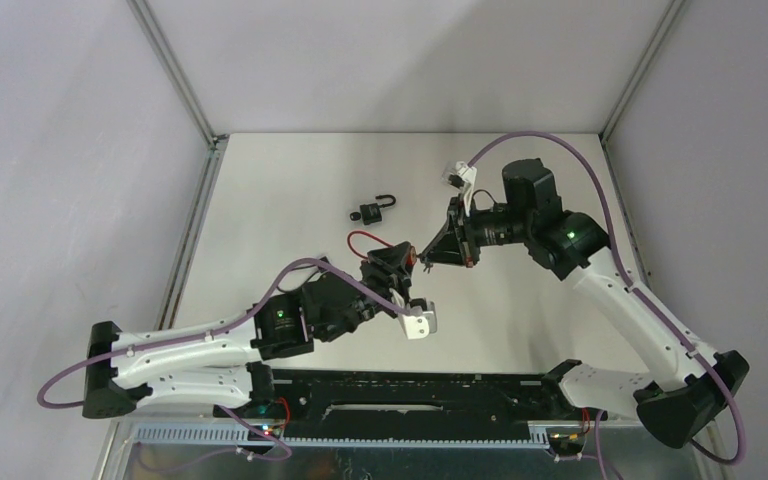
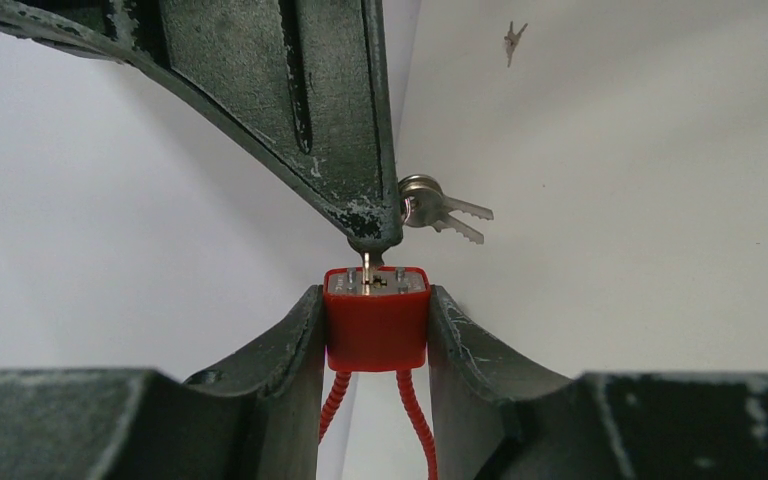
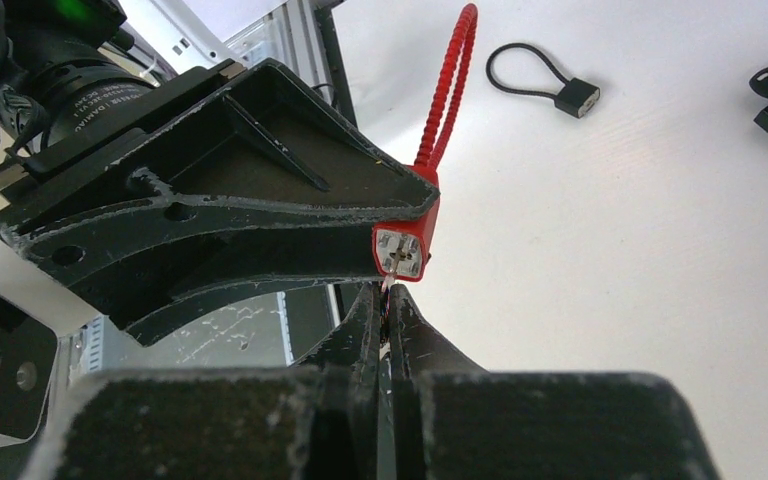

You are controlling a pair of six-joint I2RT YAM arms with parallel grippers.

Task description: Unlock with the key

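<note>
Your top camera sits high above and behind the arm bases and looks down over the whole table (image 1: pixel 290 180) from far. In its picture the bases are at 6 o'clock and the back wall at 12 o'clock.

The left wrist camera looks along the left gripper (image 2: pixel 376 300), very close. The red lock (image 2: pixel 376 330) is just under the picture's middle, and the right gripper (image 2: pixel 372 235) reaches from 11 o'clock to the middle.

The right wrist camera looks along the right gripper from the opposite side, equally close. There the left gripper shows at 9 o'clock.

All three views share the red lock and both gripper tips. The two wrist views also share the key (image 2: pixel 367 265).
</note>
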